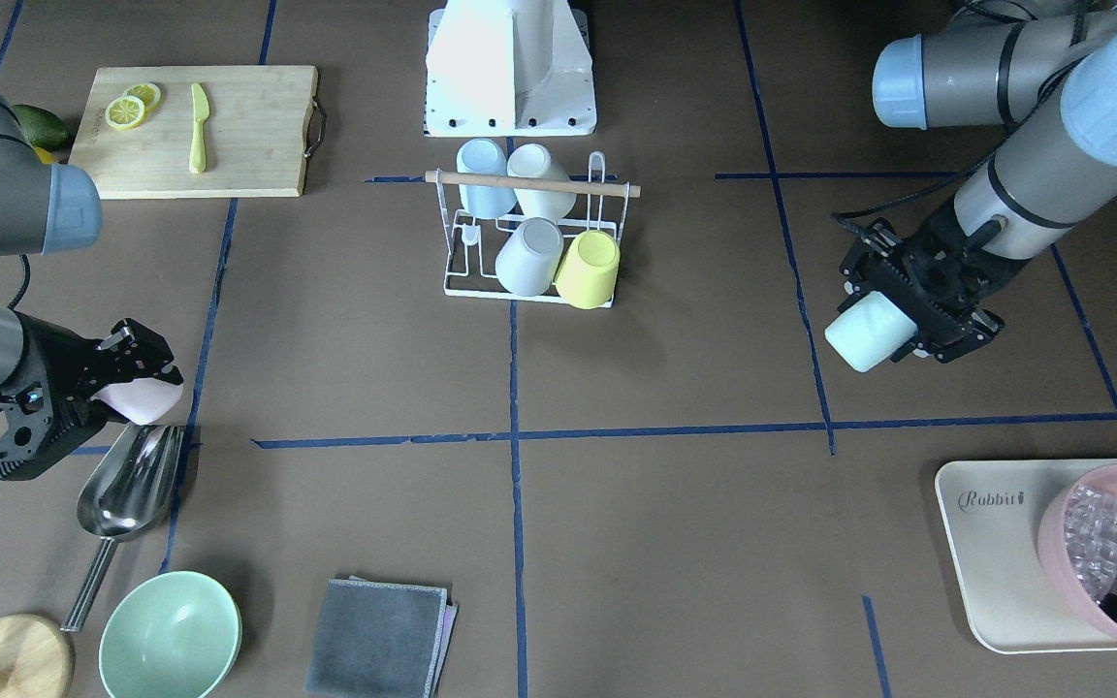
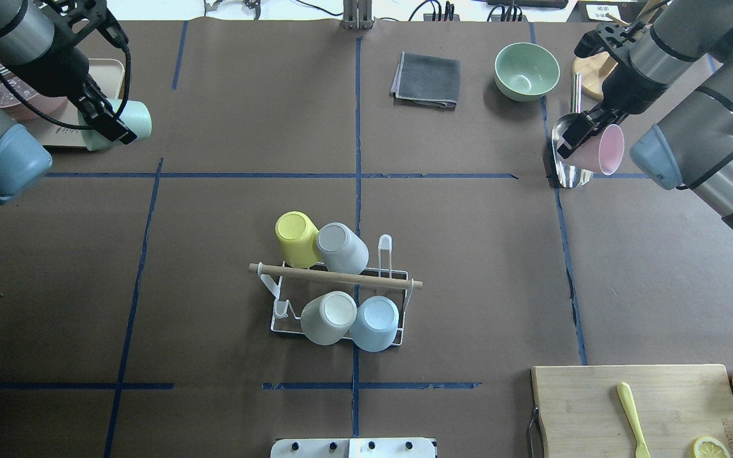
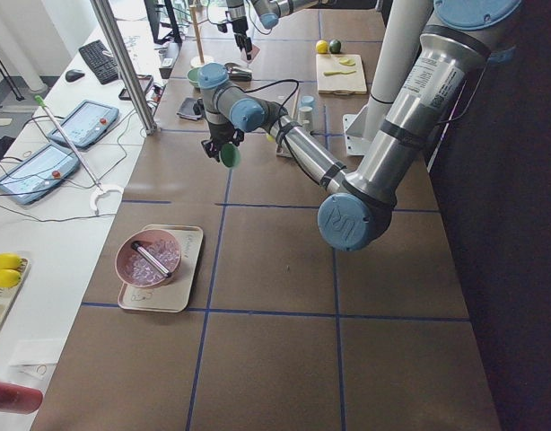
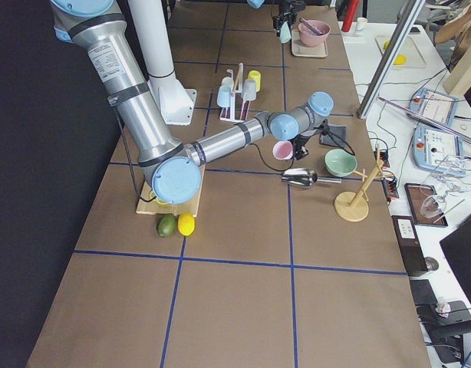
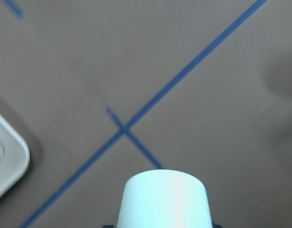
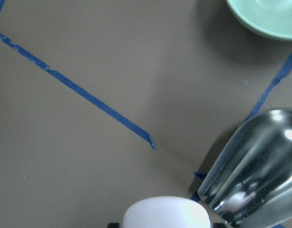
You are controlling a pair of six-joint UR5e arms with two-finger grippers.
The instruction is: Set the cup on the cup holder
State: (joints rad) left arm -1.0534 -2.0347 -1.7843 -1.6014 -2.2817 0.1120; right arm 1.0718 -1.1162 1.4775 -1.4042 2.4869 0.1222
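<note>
The cup holder [image 2: 335, 277], a white wire rack with a wooden rod handle, stands mid-table and also shows in the front view [image 1: 531, 183]. Several cups hang on it upside down: yellow [image 2: 295, 238], grey [image 2: 341, 247], off-white [image 2: 328, 317] and light blue [image 2: 374, 322]. My left gripper [image 2: 111, 122] is shut on a mint cup [image 2: 131, 121] and holds it above the table far to the rack's left; the cup shows in the left wrist view [image 5: 164, 199]. My right gripper [image 2: 579, 137] is shut on a pink cup [image 2: 605, 151] over a metal scoop [image 2: 567, 159].
A cream tray [image 1: 985, 543] with a pink bowl of ice [image 1: 1106, 543] lies near my left arm. A green bowl [image 2: 525, 70], a grey cloth [image 2: 427, 79] and a wooden stand [image 1: 1, 659] lie near my right arm. A cutting board [image 2: 627, 407] is at the near right.
</note>
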